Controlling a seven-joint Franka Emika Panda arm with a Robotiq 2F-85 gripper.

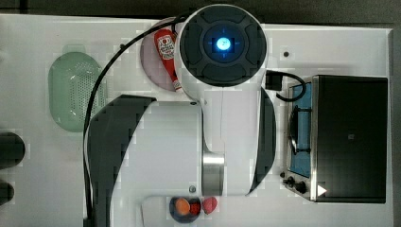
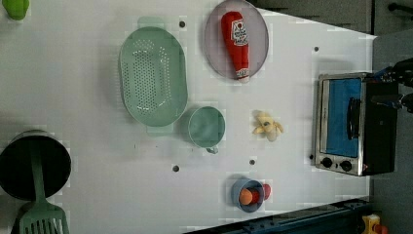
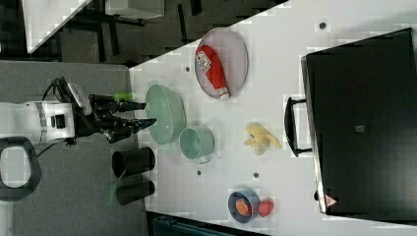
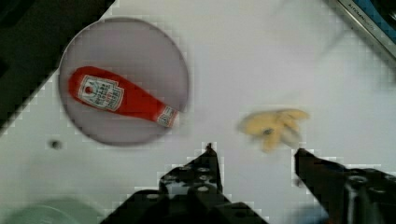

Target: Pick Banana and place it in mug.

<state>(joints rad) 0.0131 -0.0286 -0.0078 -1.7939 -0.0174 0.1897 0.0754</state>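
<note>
Gripper (image 4: pixel 254 149) hung apart, empty, above banana (image 4: pixel 273 127). Risk, judged: splayed peel might slip the fingers, or snag the small mug's (image 2: pixel 206 126) rim when lowered.

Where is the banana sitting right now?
In the left view the banana lies on the white table, between the mug on the left view's left and the toaster oven on the left view's right, below the ketchup plate.

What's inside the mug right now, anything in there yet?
The mug looks empty: its teal inside shows in the left view and the right view. The banana lies on the table beside it, between the mug and the toaster oven.
</note>
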